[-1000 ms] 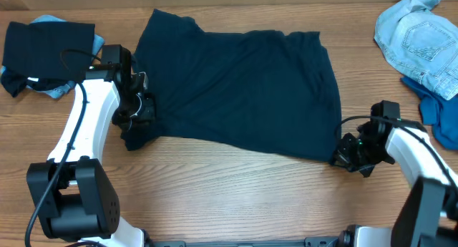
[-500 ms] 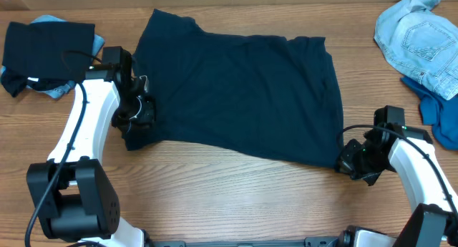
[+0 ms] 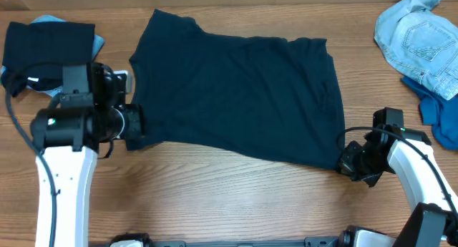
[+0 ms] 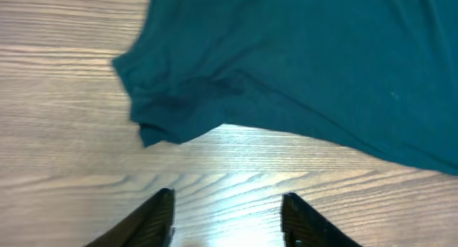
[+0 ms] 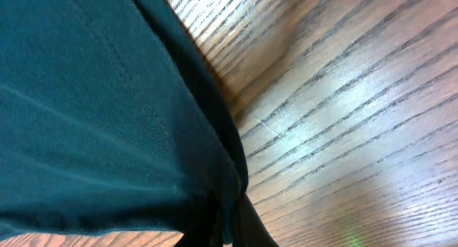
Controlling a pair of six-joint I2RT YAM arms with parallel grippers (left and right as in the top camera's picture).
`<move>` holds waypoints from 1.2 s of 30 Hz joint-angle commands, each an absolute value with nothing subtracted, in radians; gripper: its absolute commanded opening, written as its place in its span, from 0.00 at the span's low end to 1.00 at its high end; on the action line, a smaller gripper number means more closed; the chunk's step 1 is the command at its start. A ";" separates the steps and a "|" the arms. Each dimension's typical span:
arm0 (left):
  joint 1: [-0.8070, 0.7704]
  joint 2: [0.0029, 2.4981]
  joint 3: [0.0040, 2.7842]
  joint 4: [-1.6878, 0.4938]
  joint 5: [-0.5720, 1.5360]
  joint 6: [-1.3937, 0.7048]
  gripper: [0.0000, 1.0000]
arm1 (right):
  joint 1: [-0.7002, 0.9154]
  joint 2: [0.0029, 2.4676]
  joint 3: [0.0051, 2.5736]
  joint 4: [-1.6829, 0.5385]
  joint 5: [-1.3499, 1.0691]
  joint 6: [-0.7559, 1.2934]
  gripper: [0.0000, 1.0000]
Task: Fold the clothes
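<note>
Overhead view: I see the dark navy shirt point(image 3: 236, 89) spread nearly flat across the middle of the table point(image 3: 236, 200), with no fold made in it yet. I judge the task to be at an early stage, as the shirt is laid out and smoothed but every fold is left to do. At the far left a black piece point(image 3: 46, 46) lies as a compact rectangle, perhaps already folded, though I cannot confirm that. At the far right a denim piece point(image 3: 415, 32) and a blue piece point(image 3: 438, 114) lie crumpled and unfolded.

Left wrist view: my left gripper point(image 4: 225, 204) stands with its jaws apart and nothing between them. It hangs over bare wood just beside the shirt's rumpled lower-left corner, without touching it.

Right wrist view: my right gripper point(image 5: 225, 229) is pinched tight on the shirt's hem. From overhead, this gripper point(image 3: 348, 160) sits at the lower-right corner of the shirt, and the cloth runs away from it toward the table's middle.
</note>
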State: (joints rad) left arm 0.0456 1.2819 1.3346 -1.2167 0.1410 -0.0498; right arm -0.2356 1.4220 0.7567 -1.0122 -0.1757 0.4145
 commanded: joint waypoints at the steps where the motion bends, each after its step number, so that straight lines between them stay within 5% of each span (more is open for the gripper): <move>1: 0.036 1.349 1.236 -1.167 0.263 -0.003 0.58 | -0.238 1.408 0.749 -1.009 -0.158 0.401 0.04; 13: 0.034 1.627 1.185 -0.967 0.302 0.031 0.61 | -0.238 1.408 0.749 -0.989 -0.158 0.392 0.04; 26: 0.032 1.815 1.185 -0.905 0.202 0.109 0.55 | -0.238 1.408 0.749 -0.982 -0.158 0.385 0.04; 33: 0.032 1.821 1.185 -0.876 0.138 0.117 0.41 | -0.238 1.408 0.749 -0.978 -0.180 0.385 0.04; 36: 0.032 1.821 1.185 -0.872 0.122 0.131 0.47 | -0.238 1.408 0.749 -0.974 -0.188 0.386 0.04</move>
State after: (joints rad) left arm 0.0456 1.8050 1.1847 -0.8776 0.1730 0.0937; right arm -0.2356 1.4220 0.7563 -0.9833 -0.1783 0.3912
